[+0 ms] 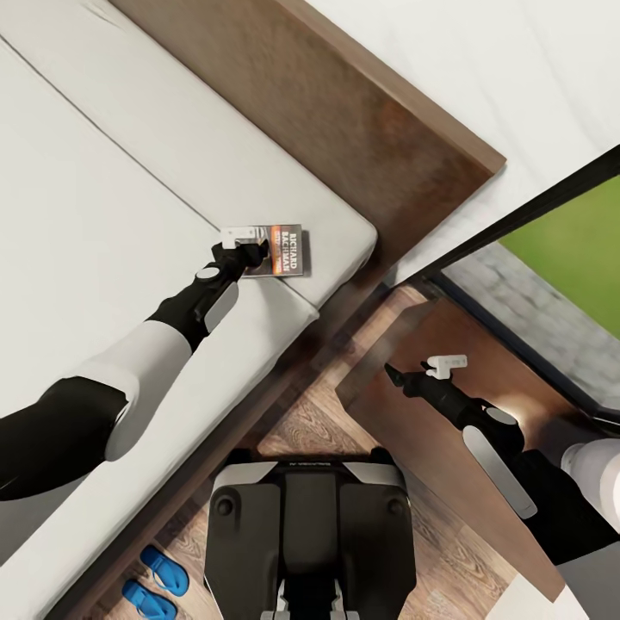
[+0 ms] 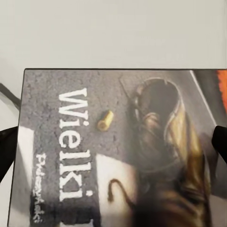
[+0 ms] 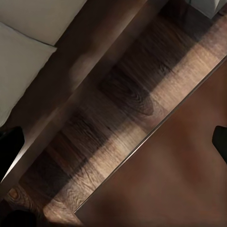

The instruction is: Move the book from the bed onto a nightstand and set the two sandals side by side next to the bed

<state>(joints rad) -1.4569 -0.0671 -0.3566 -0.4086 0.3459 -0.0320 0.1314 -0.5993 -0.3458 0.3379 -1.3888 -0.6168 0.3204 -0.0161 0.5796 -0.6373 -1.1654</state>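
Book [image 1: 282, 251] lies flat on bed [image 1: 103, 215] near mattress corner by headboard, long axis diagonal to mattress edge. Left claw [image 1: 244, 240] right over book's near end, fingers apart, straddling cover, not yet clamped. Right claw [image 1: 430, 368] open, hovers over nightstand [image 1: 448, 482]. Left arm nearer. Sandals [image 1: 157, 584] paired on floor beside bed.

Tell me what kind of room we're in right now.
Most likely a bedroom: a wide bed with a pale mattress and dark wooden headboard, a low wooden nightstand beside it, and blue sandals on the plank floor.
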